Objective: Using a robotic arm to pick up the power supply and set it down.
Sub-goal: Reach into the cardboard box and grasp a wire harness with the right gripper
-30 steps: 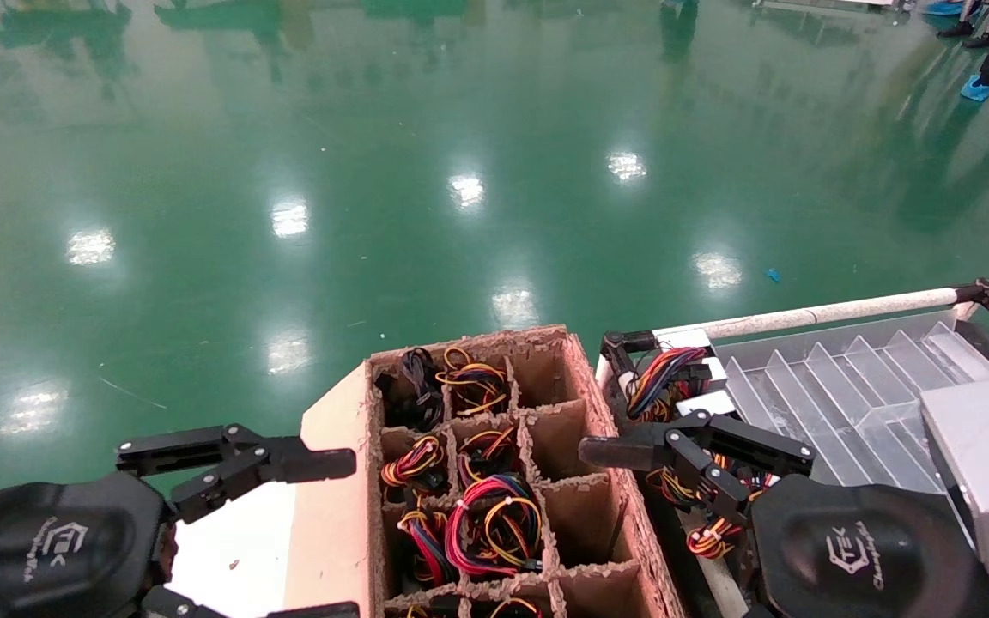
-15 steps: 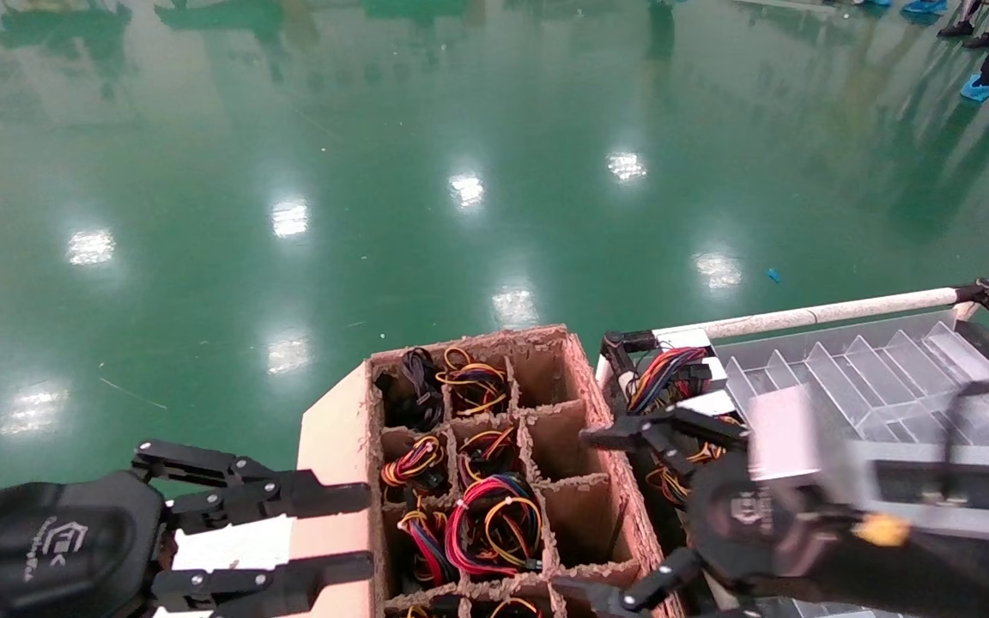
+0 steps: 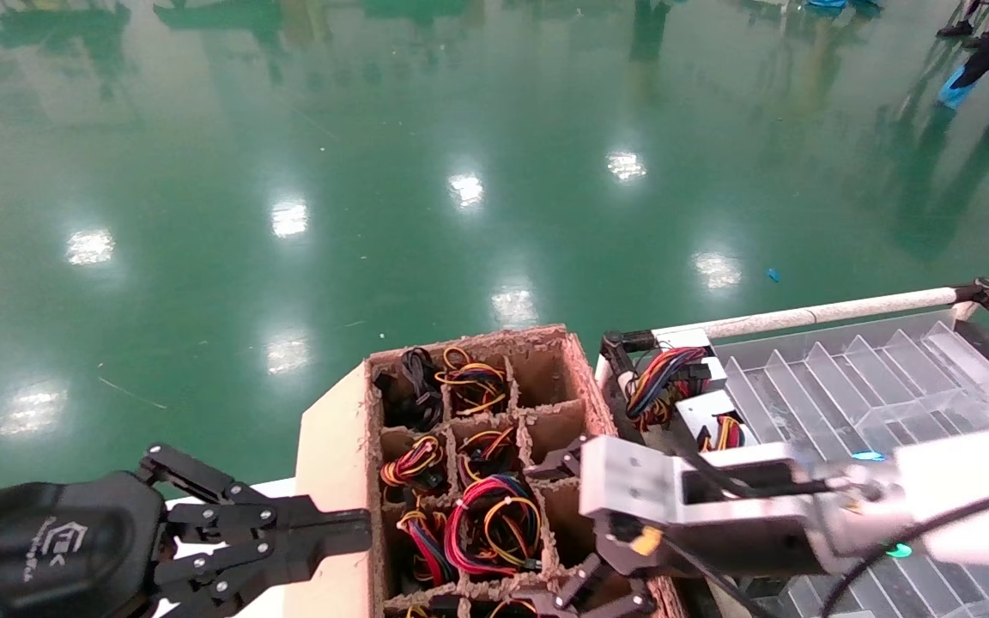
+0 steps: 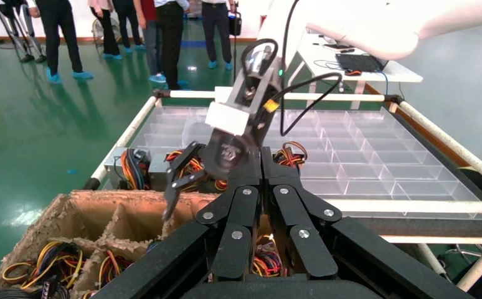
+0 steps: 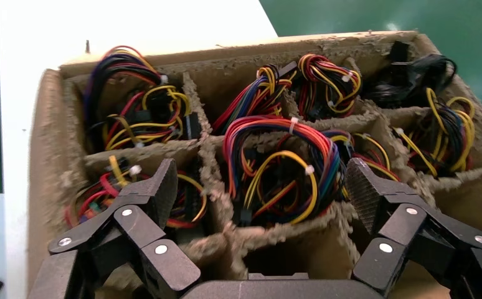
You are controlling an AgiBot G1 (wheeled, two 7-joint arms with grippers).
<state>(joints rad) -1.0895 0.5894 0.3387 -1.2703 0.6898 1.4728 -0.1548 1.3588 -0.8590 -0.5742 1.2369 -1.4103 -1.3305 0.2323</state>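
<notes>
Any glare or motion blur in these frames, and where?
Head view: ceiling lights glare off the green floor; the right arm is slightly smeared over the cardboard box. Left wrist view: shut left gripper sharp, people behind soft. Right wrist view: wires sharp, white surface washed out, open right gripper above them.

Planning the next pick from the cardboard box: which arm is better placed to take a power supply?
Right. Its tool hangs open over the box's red wire bundle; the left tool is shut beside the box.
</notes>
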